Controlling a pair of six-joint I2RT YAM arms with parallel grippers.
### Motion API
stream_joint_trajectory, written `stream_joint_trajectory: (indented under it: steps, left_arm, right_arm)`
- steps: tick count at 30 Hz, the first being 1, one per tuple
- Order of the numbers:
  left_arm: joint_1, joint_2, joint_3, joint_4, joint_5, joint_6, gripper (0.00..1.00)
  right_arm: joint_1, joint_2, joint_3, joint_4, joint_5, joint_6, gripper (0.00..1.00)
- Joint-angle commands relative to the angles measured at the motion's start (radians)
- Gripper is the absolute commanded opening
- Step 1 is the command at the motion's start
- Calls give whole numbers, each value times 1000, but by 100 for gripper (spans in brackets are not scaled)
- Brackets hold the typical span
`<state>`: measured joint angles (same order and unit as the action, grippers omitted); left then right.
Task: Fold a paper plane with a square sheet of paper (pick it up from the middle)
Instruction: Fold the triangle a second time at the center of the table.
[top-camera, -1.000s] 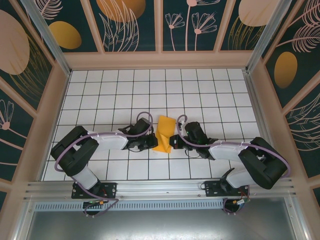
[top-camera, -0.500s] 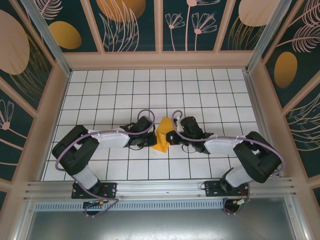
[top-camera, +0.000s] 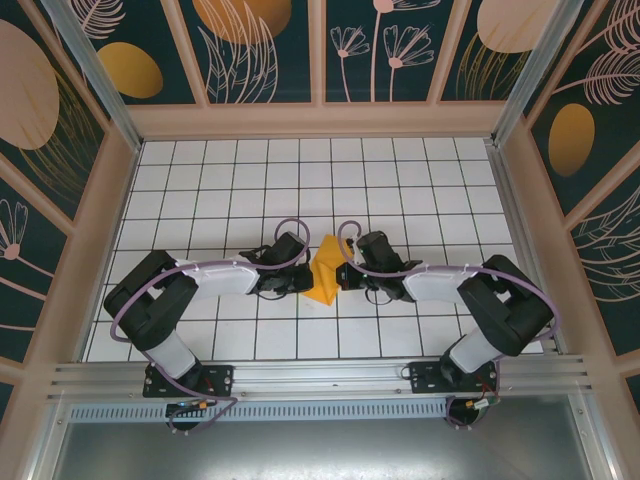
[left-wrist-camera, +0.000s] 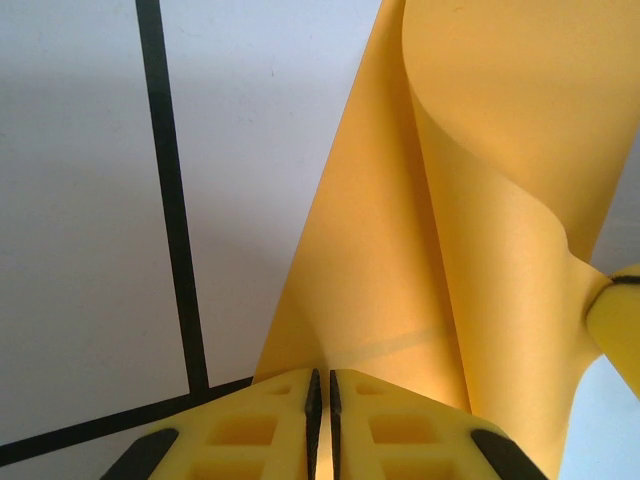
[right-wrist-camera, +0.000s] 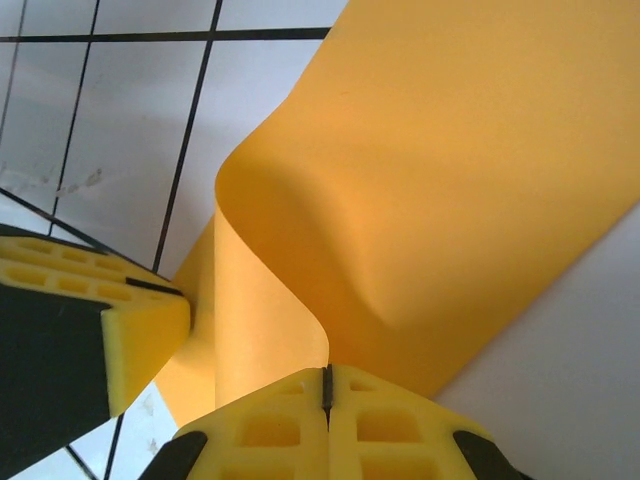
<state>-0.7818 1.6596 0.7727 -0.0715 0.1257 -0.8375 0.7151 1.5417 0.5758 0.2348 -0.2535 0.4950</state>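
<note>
Tiles of the white surface (top-camera: 250, 180) ringed the square sheet of paper (top-camera: 325, 262), bowed up mid-grid; left gripper (left-wrist-camera: 322, 388) slightly open at an edge and right gripper (right-wrist-camera: 326, 385) clamped shut on an edge from opposite sides, painted walls (top-camera: 260, 50) well apart

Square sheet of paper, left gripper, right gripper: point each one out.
square sheet of paper (top-camera: 324, 283), top external view, its lower flat part.
left gripper (left-wrist-camera: 322, 385), left wrist view, the seam between its fingertips.
right gripper (right-wrist-camera: 326, 380), right wrist view, the seam between its fingertips.

One square sheet of paper (top-camera: 326, 262); two pincers: left pincer (top-camera: 306, 281), right pincer (top-camera: 343, 277)
</note>
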Motion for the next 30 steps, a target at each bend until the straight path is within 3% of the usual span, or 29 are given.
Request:
stream_joint_trajectory:
  steps: [1,30]
  left_arm:
    - [1,1,1,-51,-23,23,15]
    - [1,-1,-6,-49,-18,23,15]
  right_arm:
    - [-5,19,35,-29,37,-37,0]
    - [-3,64,68,-57,64,-57,0]
